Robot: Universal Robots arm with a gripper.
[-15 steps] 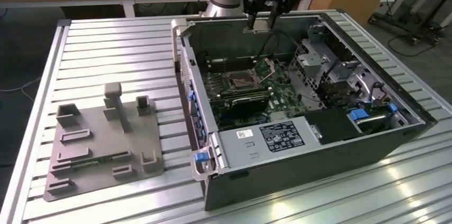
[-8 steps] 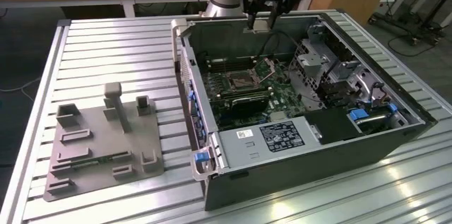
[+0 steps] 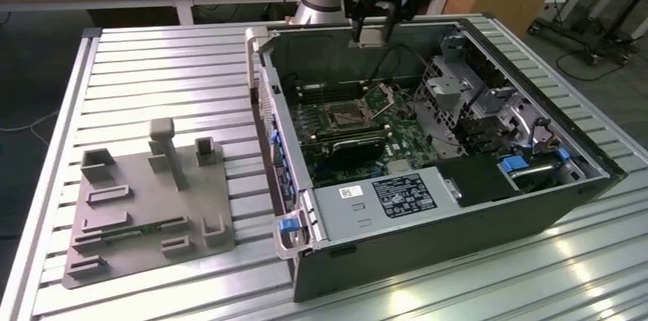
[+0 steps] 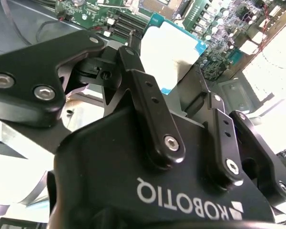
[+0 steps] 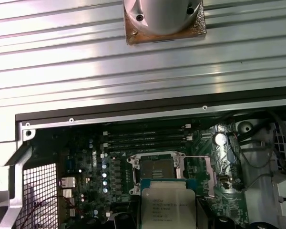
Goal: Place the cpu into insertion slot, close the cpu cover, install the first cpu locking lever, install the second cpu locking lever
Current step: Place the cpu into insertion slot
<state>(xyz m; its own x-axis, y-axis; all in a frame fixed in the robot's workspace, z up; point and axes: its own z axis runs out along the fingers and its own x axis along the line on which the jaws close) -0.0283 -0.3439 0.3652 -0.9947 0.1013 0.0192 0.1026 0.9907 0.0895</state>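
Observation:
My gripper (image 3: 371, 37) hangs above the far rim of the open computer case (image 3: 426, 260), shut on the cpu (image 3: 366, 43), a small flat square chip. In the second wrist view the black fingers (image 4: 150, 105) reach out to the chip's pale square (image 4: 174, 45). In the first wrist view the cpu (image 5: 168, 209) shows its silver printed top just short of the insertion slot (image 5: 157, 170). That slot (image 3: 342, 116) is a dark square socket on the green board, well below the gripper. The cpu cover (image 3: 383, 98) stands raised at the socket's side.
A grey metal box with a white label (image 3: 403, 195) fills the case's near end, with a metal drive cage (image 3: 476, 97) on the exterior view's right. A grey fixture plate (image 3: 142, 207) lies on the slatted table (image 3: 162, 70). Long memory slots (image 5: 148, 136) run beside the socket.

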